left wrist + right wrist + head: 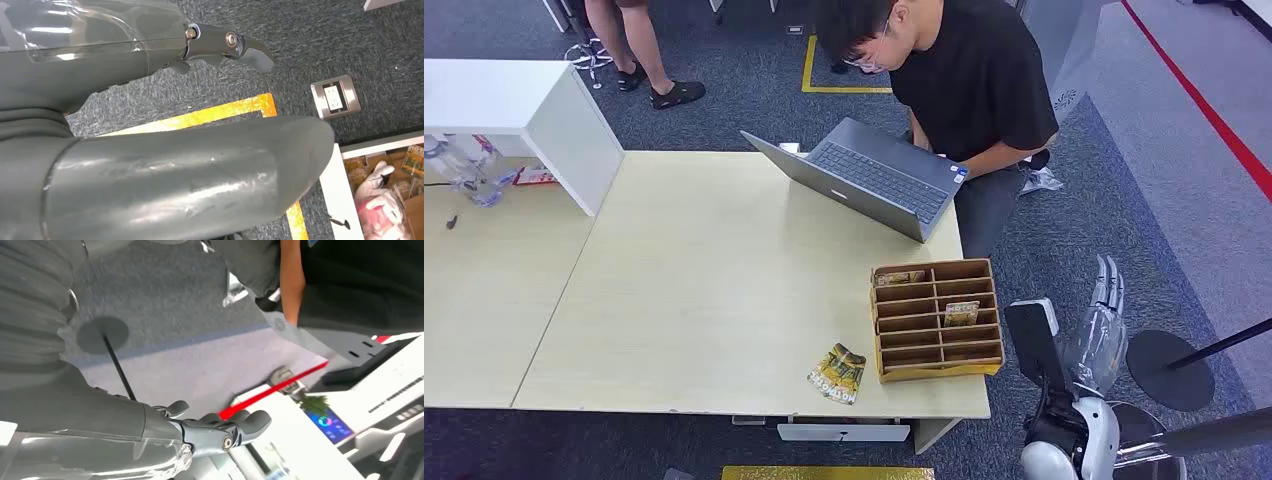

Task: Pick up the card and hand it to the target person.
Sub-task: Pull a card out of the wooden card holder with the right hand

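The card (837,373) lies flat near the bench (704,290) front edge, just beside the divided box (936,318), and looks thin, light and slick, best pinched at an edge, while the right hand (1100,325) hangs released, fingers straight.

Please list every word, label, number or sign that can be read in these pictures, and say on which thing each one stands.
No text can be read with certainty.
Cards on the table: yellow and dark print with lettering, too blurred to read.
Cards in the cardboard organizer: print too small to read.
Laptop: a small blue sticker, unreadable.
Screen in the right wrist view: coloured graphics, blurred.
Floor socket: no legible marking.
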Robot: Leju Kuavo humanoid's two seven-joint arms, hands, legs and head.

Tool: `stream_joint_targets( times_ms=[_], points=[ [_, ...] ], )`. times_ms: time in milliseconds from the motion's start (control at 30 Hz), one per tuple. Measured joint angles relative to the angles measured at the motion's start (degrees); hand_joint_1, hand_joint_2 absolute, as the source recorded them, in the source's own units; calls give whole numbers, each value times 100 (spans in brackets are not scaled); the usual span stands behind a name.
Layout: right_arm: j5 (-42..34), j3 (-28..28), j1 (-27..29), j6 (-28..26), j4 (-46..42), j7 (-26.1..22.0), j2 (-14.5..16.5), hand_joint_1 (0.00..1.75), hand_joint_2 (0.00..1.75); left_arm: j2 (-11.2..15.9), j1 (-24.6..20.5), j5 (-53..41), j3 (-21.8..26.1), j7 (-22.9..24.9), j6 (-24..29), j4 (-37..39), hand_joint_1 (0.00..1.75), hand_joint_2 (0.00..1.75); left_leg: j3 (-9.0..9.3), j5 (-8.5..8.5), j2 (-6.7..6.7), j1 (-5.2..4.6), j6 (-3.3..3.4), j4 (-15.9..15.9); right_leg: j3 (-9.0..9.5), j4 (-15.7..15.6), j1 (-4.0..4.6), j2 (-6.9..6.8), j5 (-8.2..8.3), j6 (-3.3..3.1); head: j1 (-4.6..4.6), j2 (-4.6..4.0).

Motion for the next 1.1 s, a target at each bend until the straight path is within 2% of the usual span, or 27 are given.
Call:
stream_joint_targets(
  times_ms=[267,500,733,1100],
  points=[
    [176,418,-223,192,-12,283,-544,0,175,0,-2,-37,0,1,-24,0,0,0,0,0,-1,0,0,0,0,0,0,-1,0,0,-1,0],
    [199,675,-283,265,-13,372,-824,1,175,0,-2,-40,0,5,-32,0,0,0,-1,0,-1,0,0,0,-1,0,0,-1,0,0,0,0],
    [177,881,-328,430,-13,450,-1016,21,175,0,-1,-42,0,5,-40,0,0,0,-1,0,-1,0,0,0,0,0,0,-1,0,0,-1,0],
    [89,1151,-412,787,-11,571,-1232,28,175,1,-1,-67,0,6,-62,0,0,0,-1,0,-1,0,0,0,-1,0,0,-1,0,0,-1,0]
  ],
)
